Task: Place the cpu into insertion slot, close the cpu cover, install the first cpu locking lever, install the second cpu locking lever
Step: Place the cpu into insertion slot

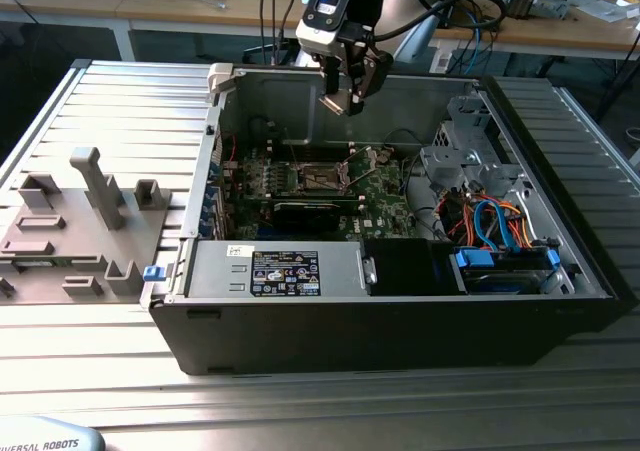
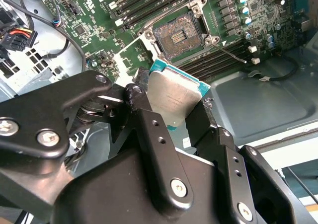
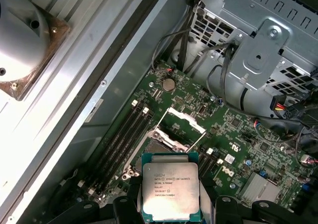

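Nearest lies the ribbed grey metal bench [image 1: 400, 401]. On it sits a black computer case [image 1: 380, 331], open on top. A flat grey plastic fixture with upright posts [image 1: 70, 231] lies just beside the case, on the exterior view's left.

Inside the case, a silver power supply box [image 1: 280, 271] fills the near edge. Orange and blue cables [image 1: 490, 216] lie toward the exterior view's right. Behind them is the green circuit board [image 1: 370, 186], whose square insertion slot [image 2: 178, 35] is bare. The thin silvery cpu cover [image 3: 185, 122] is tilted up and open.

Above the board hangs the black gripper [image 1: 350, 96]. Its fingers [image 2: 149, 119] are clamped on opposite edges of the small square silver-topped cpu [image 2: 174, 97], which is in the air, apart from the slot.

Farthest back, a wooden bench [image 1: 200, 6] carries dangling cables.
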You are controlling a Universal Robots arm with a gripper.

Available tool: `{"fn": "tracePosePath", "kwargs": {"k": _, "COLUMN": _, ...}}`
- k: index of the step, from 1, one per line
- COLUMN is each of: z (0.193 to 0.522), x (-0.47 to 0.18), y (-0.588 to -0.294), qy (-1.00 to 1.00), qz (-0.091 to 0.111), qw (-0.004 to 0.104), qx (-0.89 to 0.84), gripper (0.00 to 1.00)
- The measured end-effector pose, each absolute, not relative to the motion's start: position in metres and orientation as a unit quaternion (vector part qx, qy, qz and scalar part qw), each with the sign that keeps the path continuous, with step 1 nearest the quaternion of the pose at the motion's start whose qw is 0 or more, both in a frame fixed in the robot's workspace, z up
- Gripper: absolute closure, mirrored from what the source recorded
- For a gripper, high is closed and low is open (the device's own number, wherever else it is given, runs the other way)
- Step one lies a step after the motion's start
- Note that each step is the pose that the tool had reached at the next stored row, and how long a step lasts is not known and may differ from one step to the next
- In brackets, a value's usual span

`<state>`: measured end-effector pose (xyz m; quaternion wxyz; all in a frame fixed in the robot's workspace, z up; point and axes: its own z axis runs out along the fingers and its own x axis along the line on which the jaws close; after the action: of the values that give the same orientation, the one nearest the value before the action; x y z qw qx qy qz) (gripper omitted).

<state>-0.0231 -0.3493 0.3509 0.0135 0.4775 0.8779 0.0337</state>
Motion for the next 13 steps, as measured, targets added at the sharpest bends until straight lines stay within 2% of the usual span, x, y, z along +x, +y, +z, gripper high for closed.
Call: {"fn": "tracePosePath", "kwargs": {"k": 13, "z": 0.3508, "x": -0.0231, "y": -0.3493, "qy": 0.872, "qz": 0.034, "qw": 0.014, "qx": 0.487, "gripper": 0.46}}
